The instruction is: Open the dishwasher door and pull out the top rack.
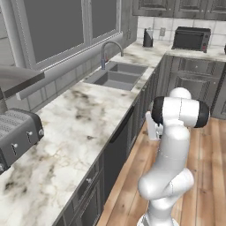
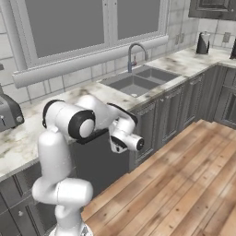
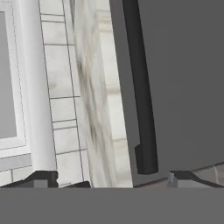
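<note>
1. The door (image 2: 103, 159) is shut, flush with the cabinet fronts below the counter (image 1: 84, 119) front edge, between the sink (image 2: 138, 82) and the toaster (image 1: 15, 134) end.
2. In the hand view the door (image 3: 183, 83) shows as a flat dark panel with its bar handle (image 3: 142, 92) running along it, just beside the marble counter edge (image 3: 94, 96).
3. The claw (image 3: 113, 177) stands wide open, holding nothing; its two tips (image 3: 43, 178) sit apart with one end of the handle between them, apart from it, no contact visible.
4. In the right base view the claw (image 2: 125, 140) is near the door's upper part, at counter-edge height, with the arm reaching across in front of the door.
5. In the left base view the door (image 1: 115, 156) is seen edge-on under the counter, handle (image 1: 121, 128) near its top; the arm stands on the wooden floor (image 1: 203, 176) before it.
6. The rack cannot be seen behind the shut door.
7. A faucet (image 2: 133, 54) rises at the sink's back edge.
</note>
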Motion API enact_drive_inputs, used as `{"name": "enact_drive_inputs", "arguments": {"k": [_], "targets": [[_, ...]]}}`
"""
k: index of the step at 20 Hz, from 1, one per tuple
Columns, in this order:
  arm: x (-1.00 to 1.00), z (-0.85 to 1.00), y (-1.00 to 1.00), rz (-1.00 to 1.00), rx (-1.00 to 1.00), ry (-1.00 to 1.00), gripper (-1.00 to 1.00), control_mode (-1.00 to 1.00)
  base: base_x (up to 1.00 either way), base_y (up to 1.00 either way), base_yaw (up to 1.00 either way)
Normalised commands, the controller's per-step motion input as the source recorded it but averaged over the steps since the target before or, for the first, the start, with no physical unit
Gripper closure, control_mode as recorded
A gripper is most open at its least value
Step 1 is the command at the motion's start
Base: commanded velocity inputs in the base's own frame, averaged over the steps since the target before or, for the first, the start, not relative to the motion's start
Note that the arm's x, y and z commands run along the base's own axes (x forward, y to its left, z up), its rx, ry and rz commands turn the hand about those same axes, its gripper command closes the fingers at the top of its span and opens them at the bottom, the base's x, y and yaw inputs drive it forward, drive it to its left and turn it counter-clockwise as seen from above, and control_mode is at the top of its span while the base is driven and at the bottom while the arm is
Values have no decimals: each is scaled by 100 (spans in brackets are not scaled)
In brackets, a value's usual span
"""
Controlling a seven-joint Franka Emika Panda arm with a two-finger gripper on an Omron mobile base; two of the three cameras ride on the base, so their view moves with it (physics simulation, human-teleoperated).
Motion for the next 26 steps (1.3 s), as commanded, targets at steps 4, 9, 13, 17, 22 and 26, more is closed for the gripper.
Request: {"name": "enact_drive_inputs", "arguments": {"k": [4,9,13,17,22,26], "targets": [[34,-32,5,0,10,0,-100,-100,0,0,0],[28,-36,8,0,9,0,-100,-100,0,0,0],[19,-25,13,0,7,0,-100,-100,0,0,0],[14,-20,15,0,3,-1,-100,-100,0,0,0],[18,-20,20,0,1,-1,-100,-100,0,0,0],[20,-16,21,0,0,-5,-100,-100,0,0,0]]}}
